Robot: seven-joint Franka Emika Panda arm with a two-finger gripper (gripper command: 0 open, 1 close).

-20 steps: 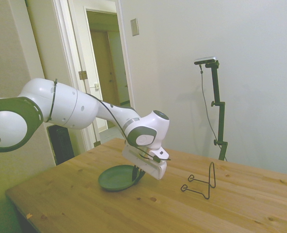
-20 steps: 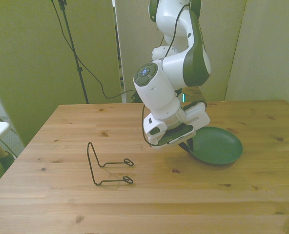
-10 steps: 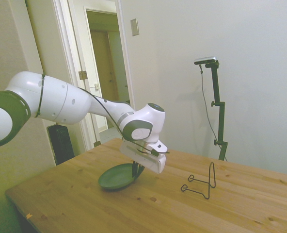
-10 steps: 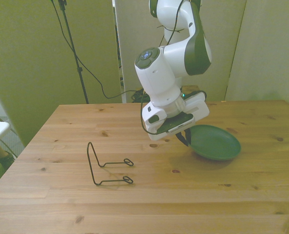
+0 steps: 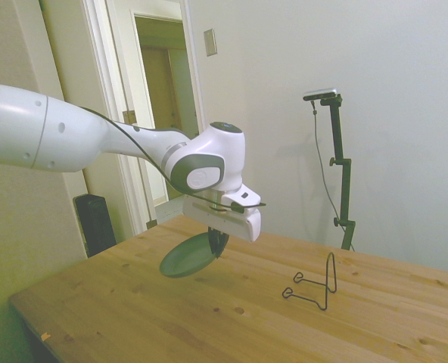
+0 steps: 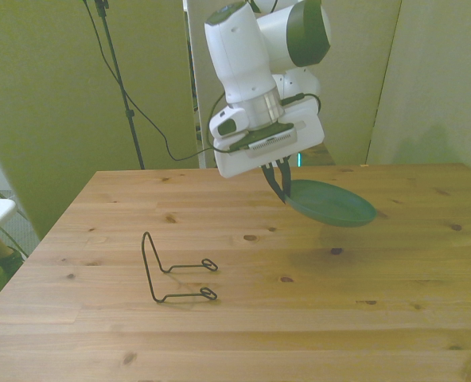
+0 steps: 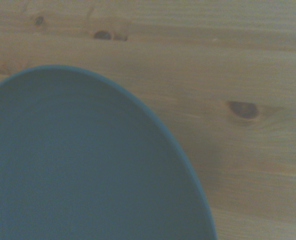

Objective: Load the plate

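- Gripper hangs above the table, and I see its dark fingers pinched on the near rim of the plate.
- I read the plate as clear of the wood: it is in the air, tilted, with its far edge lower in the side view, and a soft shadow lies on the boards below it.
- From the wrist camera I get the plate's dull green inside filling much of the frame, with knotted wood beyond its rim.
- I see the thin black wire stand on the table towards the front view's left, well apart from the plate, with its upright loop and two feet on the wood.
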